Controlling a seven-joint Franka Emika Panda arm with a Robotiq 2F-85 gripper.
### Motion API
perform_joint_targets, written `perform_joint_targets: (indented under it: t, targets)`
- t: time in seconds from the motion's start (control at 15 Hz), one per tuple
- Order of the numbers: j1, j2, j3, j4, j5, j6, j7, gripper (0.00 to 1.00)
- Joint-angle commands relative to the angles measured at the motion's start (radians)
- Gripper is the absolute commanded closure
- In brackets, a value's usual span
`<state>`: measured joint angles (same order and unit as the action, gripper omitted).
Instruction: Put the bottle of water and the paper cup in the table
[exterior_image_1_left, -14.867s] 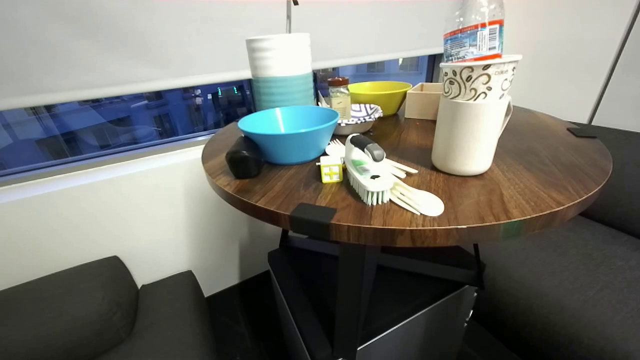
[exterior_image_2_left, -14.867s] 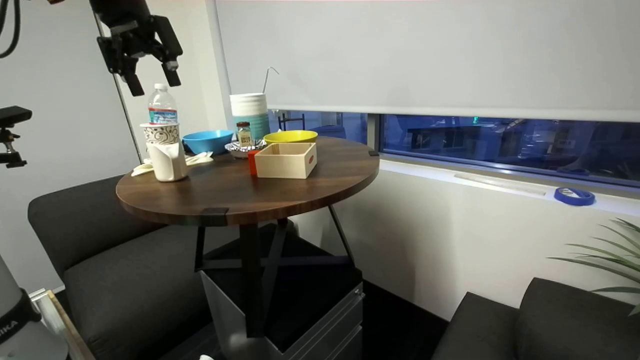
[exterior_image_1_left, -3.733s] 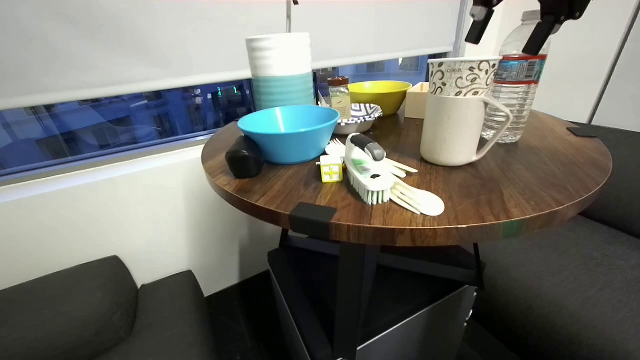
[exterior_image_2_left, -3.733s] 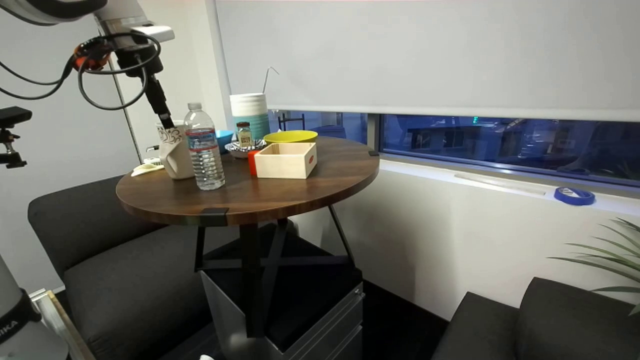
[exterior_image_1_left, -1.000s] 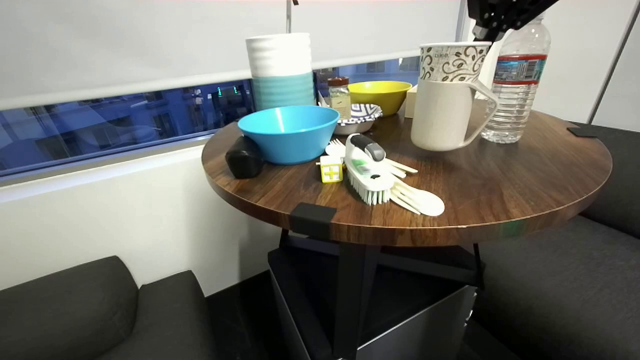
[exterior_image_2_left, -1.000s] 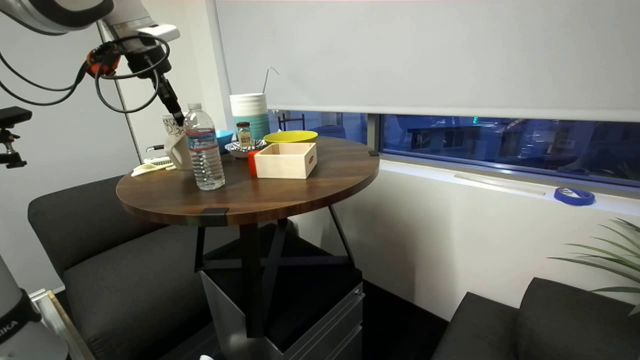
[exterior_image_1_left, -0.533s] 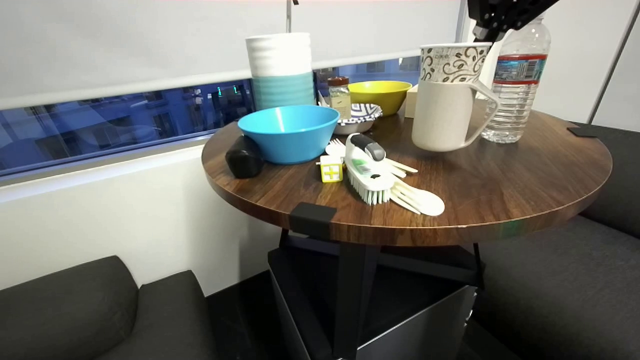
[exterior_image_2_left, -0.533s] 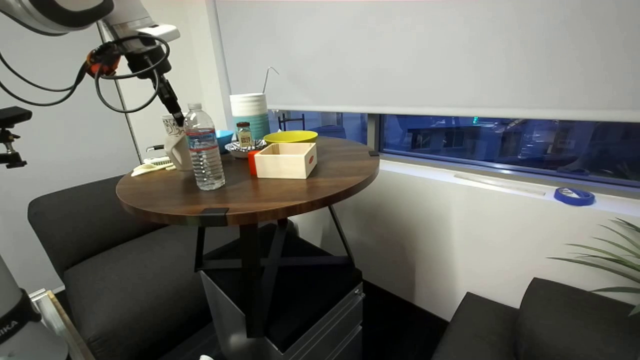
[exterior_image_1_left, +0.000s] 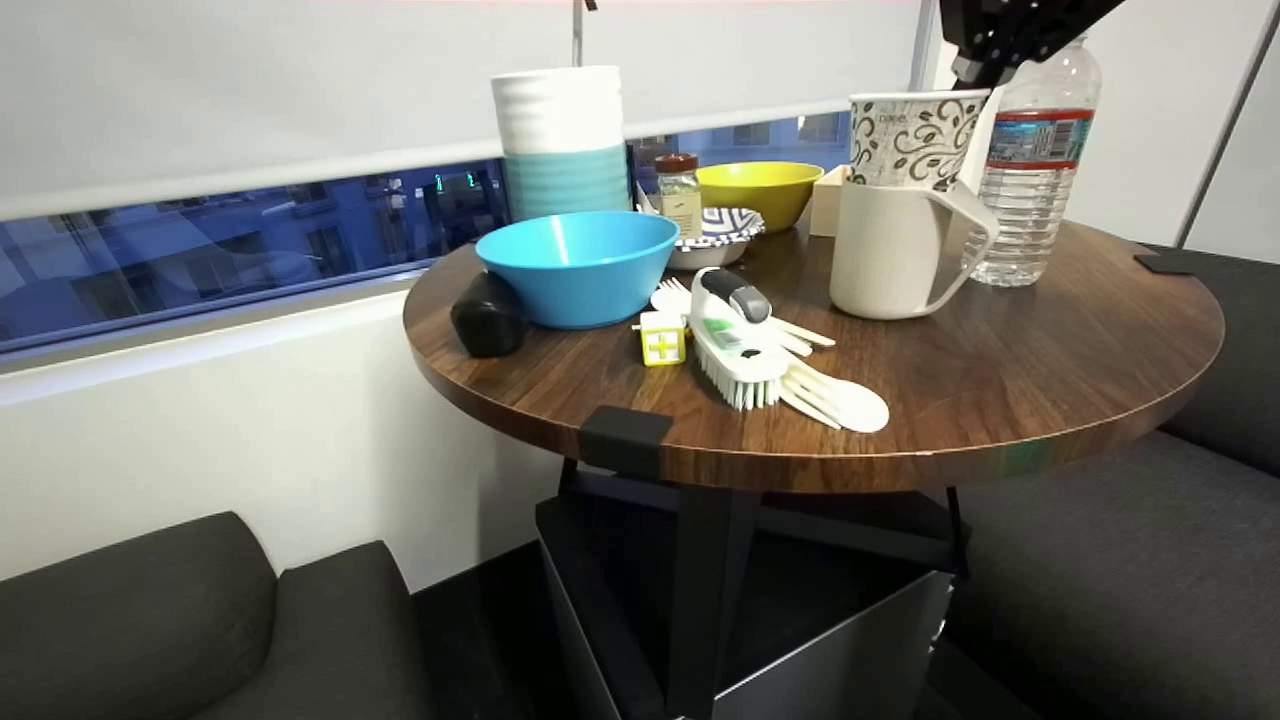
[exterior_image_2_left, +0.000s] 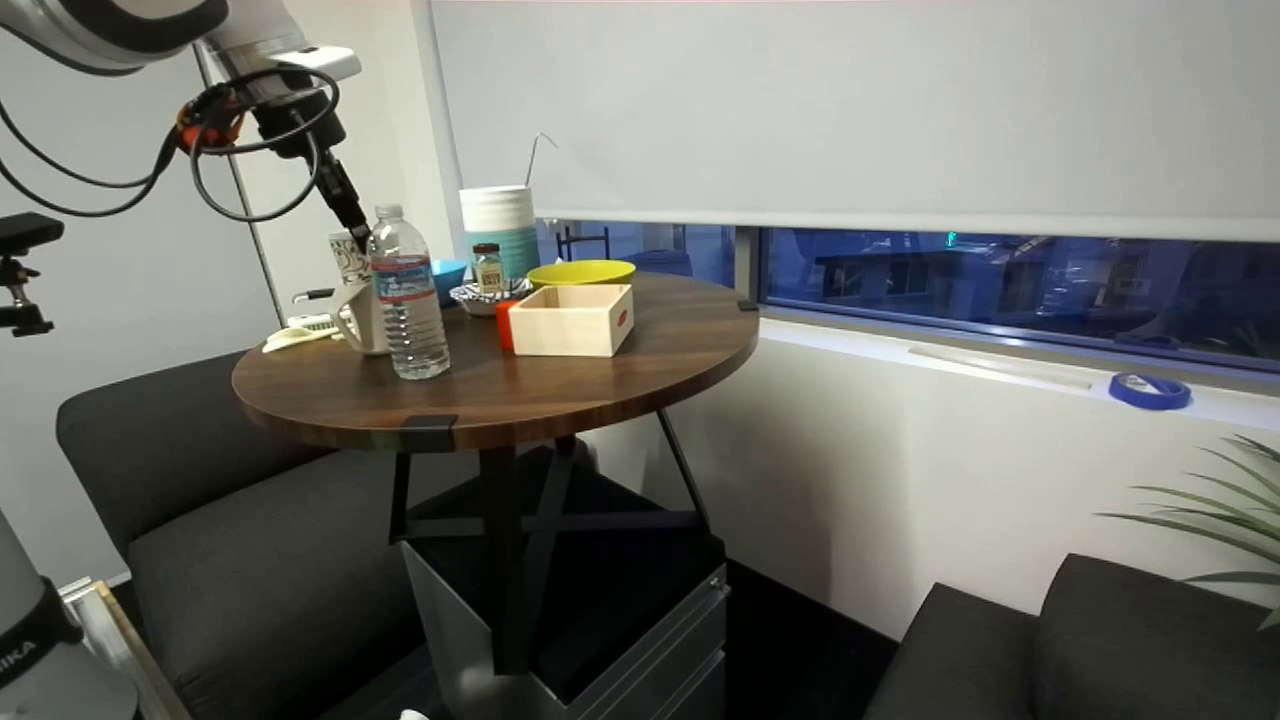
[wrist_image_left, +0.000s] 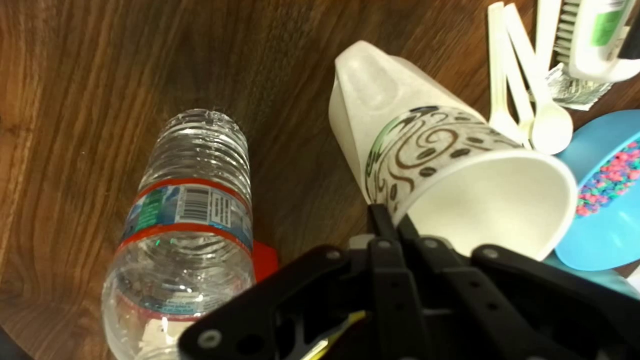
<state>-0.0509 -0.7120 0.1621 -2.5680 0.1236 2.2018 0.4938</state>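
Observation:
The paper cup (wrist_image_left: 435, 142), white with brown swirls, is still partly inside the cream mug (wrist_image_left: 372, 82). My gripper (wrist_image_left: 392, 212) pinches the cup's rim, one finger inside the cup and one outside. In an exterior view the cup (exterior_image_1_left: 910, 140) rises tilted from the mug (exterior_image_1_left: 885, 250), whose base appears to rest on the table (exterior_image_1_left: 1080, 370). The bottle of water (exterior_image_1_left: 1035, 175) stands upright on the tabletop beside the mug's handle, apart from the gripper; the wrist view shows the bottle (wrist_image_left: 192, 210) at left. In an exterior view the bottle (exterior_image_2_left: 410, 310) partly covers the mug.
A blue bowl (exterior_image_1_left: 580, 270), a scrub brush (exterior_image_1_left: 740, 340) and white plastic cutlery (exterior_image_1_left: 845, 400) lie on the brush side of the mug. Farther back stand a yellow bowl (exterior_image_2_left: 580, 273), a wooden box (exterior_image_2_left: 565, 325), a spice jar (exterior_image_2_left: 488, 268) and a white-and-teal canister (exterior_image_2_left: 500, 230).
Over the last second the mug has dropped from above the table down onto it, and more of the cup's side now shows above the mug. The gripper stays on the rim, barely moved.

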Motion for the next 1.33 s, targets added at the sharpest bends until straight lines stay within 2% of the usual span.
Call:
perform_joint_targets:
  t: [0.0, 0.6, 0.87, 1.27]
  targets:
    - [-0.019, -0.02, 0.014, -0.003, -0.018, -0.003, 0.017, 0.99]
    - [-0.022, -0.122, 0.009, 0.059, -0.017, -0.048, 0.01, 0.99]
    - [-0.051, -0.176, 0.005, 0.074, -0.025, -0.086, 0.017, 0.99]
    - [-0.025, -0.264, -0.067, 0.057, 0.003, -0.155, -0.077, 0.99]
